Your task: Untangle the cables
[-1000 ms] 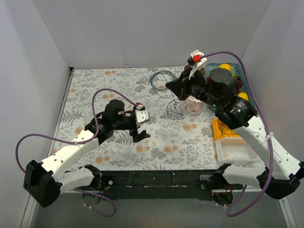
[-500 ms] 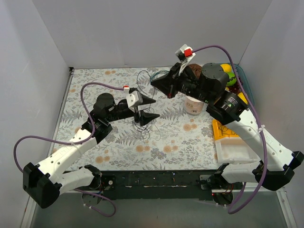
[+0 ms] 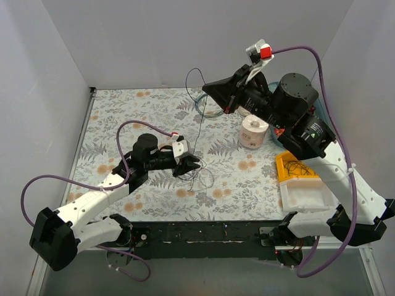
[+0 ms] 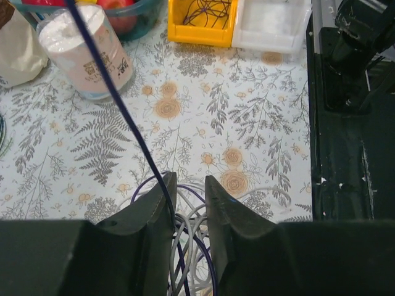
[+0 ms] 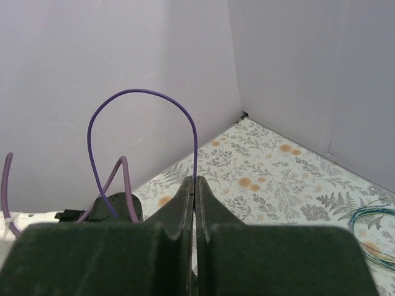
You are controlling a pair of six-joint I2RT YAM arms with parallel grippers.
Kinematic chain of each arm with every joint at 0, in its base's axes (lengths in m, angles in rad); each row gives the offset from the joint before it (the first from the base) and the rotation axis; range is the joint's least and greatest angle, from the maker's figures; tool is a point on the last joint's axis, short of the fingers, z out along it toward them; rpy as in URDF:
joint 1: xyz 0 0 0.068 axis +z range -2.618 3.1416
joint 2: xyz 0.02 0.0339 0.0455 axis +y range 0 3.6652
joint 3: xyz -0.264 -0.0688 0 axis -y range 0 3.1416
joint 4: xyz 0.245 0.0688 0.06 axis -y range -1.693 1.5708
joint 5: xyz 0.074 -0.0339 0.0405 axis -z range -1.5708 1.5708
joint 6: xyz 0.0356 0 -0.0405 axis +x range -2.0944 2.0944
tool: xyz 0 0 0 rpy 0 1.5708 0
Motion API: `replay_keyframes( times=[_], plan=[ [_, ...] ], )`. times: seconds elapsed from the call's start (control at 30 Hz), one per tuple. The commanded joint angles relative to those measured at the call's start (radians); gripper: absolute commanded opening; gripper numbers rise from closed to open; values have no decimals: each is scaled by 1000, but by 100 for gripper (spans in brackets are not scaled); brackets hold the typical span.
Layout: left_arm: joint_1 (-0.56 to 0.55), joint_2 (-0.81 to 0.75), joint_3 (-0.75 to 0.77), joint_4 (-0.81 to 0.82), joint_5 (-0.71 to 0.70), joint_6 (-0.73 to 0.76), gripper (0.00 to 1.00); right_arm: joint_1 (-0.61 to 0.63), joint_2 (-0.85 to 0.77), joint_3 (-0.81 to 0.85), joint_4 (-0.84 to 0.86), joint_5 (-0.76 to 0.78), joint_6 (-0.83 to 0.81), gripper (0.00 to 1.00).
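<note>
The cables (image 3: 202,177) hang as loose purple and whitish-grey loops above the flowered table (image 3: 123,117), left of centre. My left gripper (image 3: 192,163) is at them, its jaws drawn narrow with several loops (image 4: 187,231) caught between the fingers (image 4: 162,200). One purple cable (image 4: 117,98) rises taut from that bundle. It arcs (image 3: 187,79) up to my right gripper (image 3: 207,87), which is raised high at the back. In the right wrist view that gripper (image 5: 195,180) is shut on the purple cable (image 5: 142,92), which loops above its tips.
A white cylindrical tub (image 3: 252,132) stands right of centre. A yellow bin (image 3: 295,166) with dark wires and a white bin (image 3: 305,196) sit at the right edge. A teal wire coil (image 3: 207,102) lies at the back, and a bowl of fruit (image 4: 123,12) beyond the tub.
My left gripper's jaws narrowed around the loops. My right gripper lifted higher and back, drawing the purple cable up and taut.
</note>
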Motion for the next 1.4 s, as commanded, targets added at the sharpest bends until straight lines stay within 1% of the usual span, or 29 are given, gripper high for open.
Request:
replay_keyframes(
  times=[0.0, 0.07, 0.17, 0.2, 0.27, 0.33, 0.4, 0.57, 0.63, 0.7, 0.87, 1.1, 1.13, 1.2, 1.23, 1.27, 1.33, 1.37],
  plan=[
    [-4, -32, -50, -41, -6, 93, 26, 1, -29, 70, 31, 67, -49, 1],
    [-4, -35, -86, -49, -15, 119, 28, 1, -27, 105, 13, 117, -63, 1],
    [-4, -44, -127, -49, -33, 176, 34, 1, -26, 162, -7, 156, -100, 1],
    [-2, -44, -148, -76, -33, 186, 36, 0, -20, 176, -13, 165, -111, 1],
    [-2, -49, -167, -84, -30, 220, 45, 0, -15, 196, -29, 179, -129, 1],
    [-2, -51, -181, -87, -27, 235, 51, 0, -15, 189, -29, 180, -129, 1],
    [-2, -49, -185, -96, -26, 255, 54, 0, -15, 176, -24, 177, -126, 1],
    [-2, -54, -244, -141, -78, 386, 55, 0, 0, 227, -26, 180, -146, 1],
    [-2, -58, -265, -156, -85, 395, 54, 0, 16, 276, -41, 188, -161, 1],
    [-2, -61, -276, -164, -79, 436, 53, 0, 28, 303, -49, 202, -186, 1],
    [-1, -75, -314, -162, -84, 453, 53, 1, 37, 354, -55, 240, -227, 1],
    [-1, -84, -321, -162, -96, 467, 55, 0, 23, 310, -55, 239, -238, 1],
    [-1, -87, -314, -164, -98, 455, 60, 0, 20, 302, -53, 234, -238, 1],
    [-1, -103, -285, -167, -87, 429, 64, 0, 11, 250, -43, 211, -229, 1],
    [-1, -107, -240, -180, -81, 412, 67, 1, 7, 232, -41, 199, -224, 1],
    [-1, -112, -213, -190, -70, 378, 74, 0, -1, 210, -40, 170, -217, 1],
    [1, -126, -134, -219, -35, 348, 79, 0, -10, 149, -24, 142, -206, 1],
    [1, -130, -111, -225, -24, 320, 83, 0, -19, 129, -17, 109, -200, 1]
  ],
)
